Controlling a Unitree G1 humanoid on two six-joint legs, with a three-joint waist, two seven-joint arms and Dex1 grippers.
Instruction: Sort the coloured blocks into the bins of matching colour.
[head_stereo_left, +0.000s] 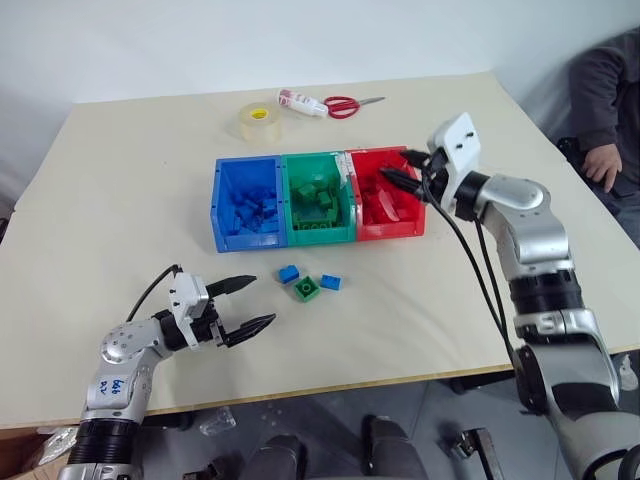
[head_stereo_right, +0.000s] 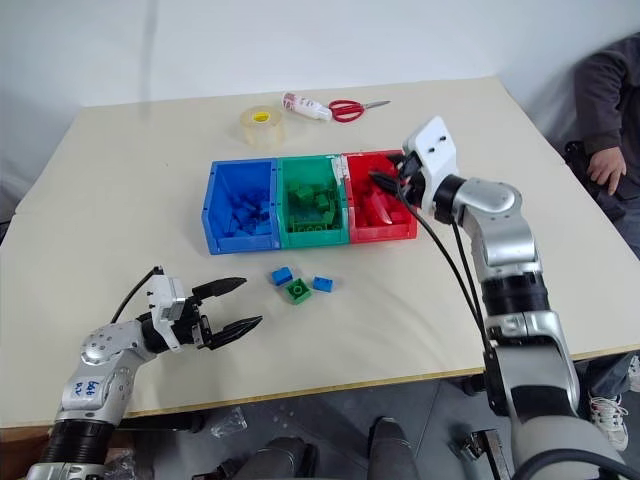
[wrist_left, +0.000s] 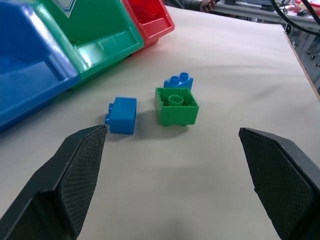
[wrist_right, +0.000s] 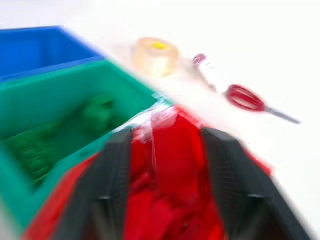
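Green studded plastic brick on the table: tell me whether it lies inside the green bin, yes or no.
No, the green studded plastic brick sits on the bare table in front of the green plastic bin, between two small blue bricks.

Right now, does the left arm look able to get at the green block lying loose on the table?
Probably yes. The left gripper is open and aimed at the green block, with only bare table between; two blue blocks flank it closely.

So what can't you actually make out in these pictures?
- Right gripper: hangs over the red bin; whether it holds a block is lost to blur in the right wrist view.
- Block counts in the bins: too jumbled in the eye views.
- Person: cut off by the edge.
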